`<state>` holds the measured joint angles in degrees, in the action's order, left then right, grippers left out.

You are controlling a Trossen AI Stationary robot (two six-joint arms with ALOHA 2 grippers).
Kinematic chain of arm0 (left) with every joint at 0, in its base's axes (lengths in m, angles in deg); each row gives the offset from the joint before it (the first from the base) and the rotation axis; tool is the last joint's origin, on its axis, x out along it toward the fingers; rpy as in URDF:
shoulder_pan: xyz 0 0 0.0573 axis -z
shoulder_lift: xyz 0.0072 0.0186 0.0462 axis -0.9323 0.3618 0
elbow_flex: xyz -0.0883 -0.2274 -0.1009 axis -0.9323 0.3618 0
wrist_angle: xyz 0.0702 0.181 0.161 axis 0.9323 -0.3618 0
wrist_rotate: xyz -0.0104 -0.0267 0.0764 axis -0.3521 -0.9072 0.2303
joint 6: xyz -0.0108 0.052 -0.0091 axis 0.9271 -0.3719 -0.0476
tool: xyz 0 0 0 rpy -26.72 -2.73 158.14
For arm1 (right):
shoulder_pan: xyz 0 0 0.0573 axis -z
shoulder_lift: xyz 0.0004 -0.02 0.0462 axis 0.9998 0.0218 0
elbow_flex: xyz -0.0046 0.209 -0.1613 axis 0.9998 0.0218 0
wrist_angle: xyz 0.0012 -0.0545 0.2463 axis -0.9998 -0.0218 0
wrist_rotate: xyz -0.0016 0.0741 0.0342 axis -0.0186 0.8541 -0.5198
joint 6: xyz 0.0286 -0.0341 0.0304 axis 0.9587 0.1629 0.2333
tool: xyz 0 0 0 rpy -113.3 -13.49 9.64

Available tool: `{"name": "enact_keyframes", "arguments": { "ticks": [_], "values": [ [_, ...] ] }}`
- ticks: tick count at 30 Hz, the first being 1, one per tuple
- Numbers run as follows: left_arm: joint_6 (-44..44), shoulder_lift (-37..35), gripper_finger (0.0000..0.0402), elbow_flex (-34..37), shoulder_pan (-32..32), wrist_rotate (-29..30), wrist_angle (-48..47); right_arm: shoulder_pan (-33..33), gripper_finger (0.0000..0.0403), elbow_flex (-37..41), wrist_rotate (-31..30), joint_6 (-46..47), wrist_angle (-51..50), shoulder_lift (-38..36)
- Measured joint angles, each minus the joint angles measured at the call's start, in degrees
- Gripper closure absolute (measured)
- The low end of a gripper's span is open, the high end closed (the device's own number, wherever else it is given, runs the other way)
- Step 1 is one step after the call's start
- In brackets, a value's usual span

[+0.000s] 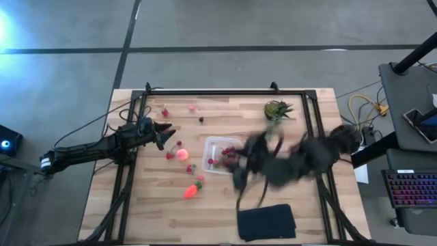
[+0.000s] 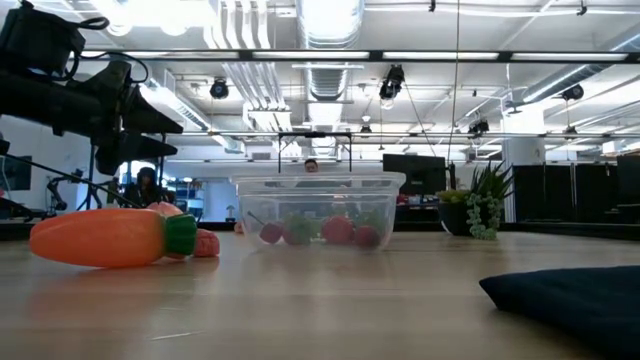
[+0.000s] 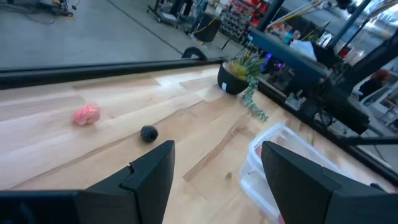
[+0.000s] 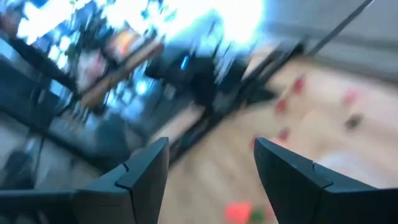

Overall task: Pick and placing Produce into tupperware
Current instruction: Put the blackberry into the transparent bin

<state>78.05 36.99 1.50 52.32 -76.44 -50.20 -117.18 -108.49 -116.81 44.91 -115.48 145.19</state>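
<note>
Where the high view lays out the whole wooden table (image 1: 143, 205), the clear tupperware (image 1: 220, 154) serves as landmark near its middle. The right arm, smeared by motion, reaches in from the table's right side, its right gripper (image 1: 242, 171) at the container's near right corner; the black folded cloth (image 1: 266, 222) lies nearer the front edge from there. The left arm stretches in low from the left, its left gripper (image 1: 165, 134) well to the left of the container. The spiky potted plant (image 1: 276, 111) stands behind and to the right of the container.

The low view shows the container's side: colourless, transparent walls with a flared rim, and several red berries (image 2: 338, 230) on its floor. The orange carrot (image 2: 108, 238) with green top lies on its side left of the container, and the pink-orange round fruit (image 1: 182, 154) sits between the left gripper and the container.

Both wrist views show each gripper's fingers spread apart with nothing between them. The left wrist view shows a pink berry (image 3: 86, 114) and a small dark berry (image 3: 148, 133) on bare wood.
</note>
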Motion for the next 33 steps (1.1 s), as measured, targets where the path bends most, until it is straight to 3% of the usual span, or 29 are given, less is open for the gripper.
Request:
{"name": "enact_keyframes", "arguments": {
  "ticks": [6, 12, 17, 21, 23, 25, 30, 33],
  "values": [
    [0.0, 0.06, 0.0175, -0.04, 0.0, 0.01, 1.05, -0.13, 0.0174, 0.07, 1.99, 6.43, 1.24, 8.11],
    [0.02, -0.02, 0.0175, -0.04, 0.0, -0.03, 2.07, 4.24, 0.0174, 0.14, 3.49, 2.14, 3.49, 10.7],
    [0.08, -0.02, 0.0175, -0.04, -0.02, 0.01, 3.66, 9.74, 0.0174, 0.36, 17.04, -13.43, 17.73, 11.42],
    [0.09, -0.04, 0.0175, -0.04, -0.02, -0.01, 4.5, 14.23, 0.0174, 0.87, 36.67, -27.65, 39.43, 11.39],
    [0.11, -0.04, 0.0175, -0.04, -0.02, -0.01, 5.16, 16.06, 0.0174, 1.23, 45.63, -30.51, 48.79, 11.7],
    [0.57, -0.07, 0.0175, -0.04, -0.02, -0.13, 5.18, 17.23, 0.0174, 1.99, 50.44, -30.93, 53.12, 12.42],
    [5.67, 0.07, 0.0175, -0.04, 0.0, -0.25, 4.94, 17.62, 0.0174, 7.34, 44.36, -27.53, 53.19, 13.33],
    [6.04, 0.04, 0.0175, -0.04, 0.0, -0.28, 4.95, 17.64, 0.0174, 11.84, 43.56, -26.88, 59.29, 12.98]
  ]
}}
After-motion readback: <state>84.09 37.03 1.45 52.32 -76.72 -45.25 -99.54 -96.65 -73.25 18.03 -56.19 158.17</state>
